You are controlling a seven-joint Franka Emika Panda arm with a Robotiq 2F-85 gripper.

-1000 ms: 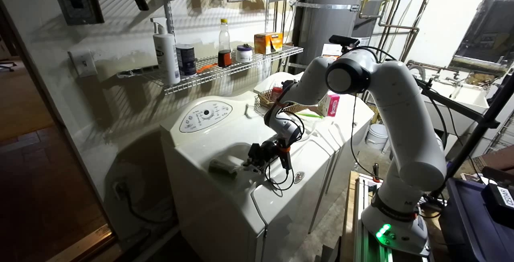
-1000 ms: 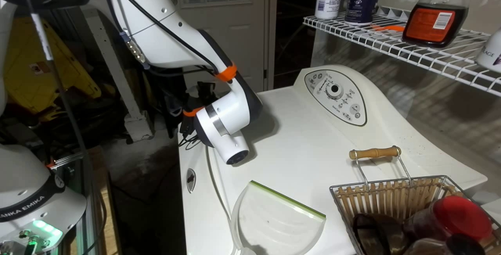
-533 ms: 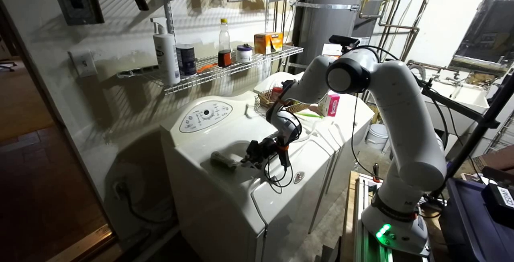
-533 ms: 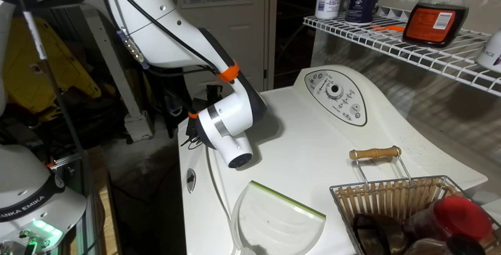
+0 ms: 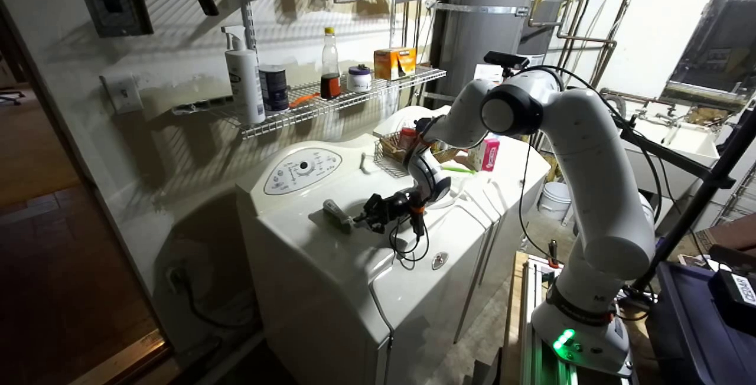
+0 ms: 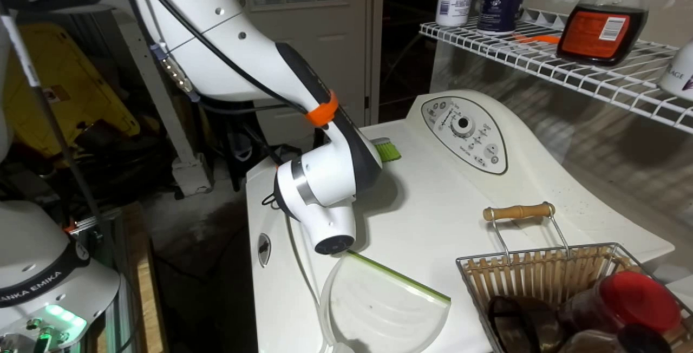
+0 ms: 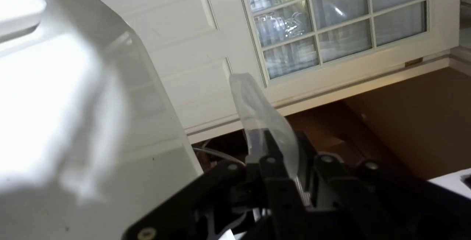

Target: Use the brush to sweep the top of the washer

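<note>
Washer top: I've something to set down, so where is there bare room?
The widest free patch on the washer lies between the dial panel, the basket and the dustpan; a smaller one separates the dial panel from the brush. Crowded: where basket sits beside dustpan, and under the arm.

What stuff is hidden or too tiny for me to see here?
Brush: in an exterior view, the arm hides all but its green-bristled end.
Dustpan and basket: in an exterior view, the bottom edge cuts both off.
Words around the dial: too small to read in both exterior views.
Washer: in the wrist view, bright glare washes out part of its top.
</note>
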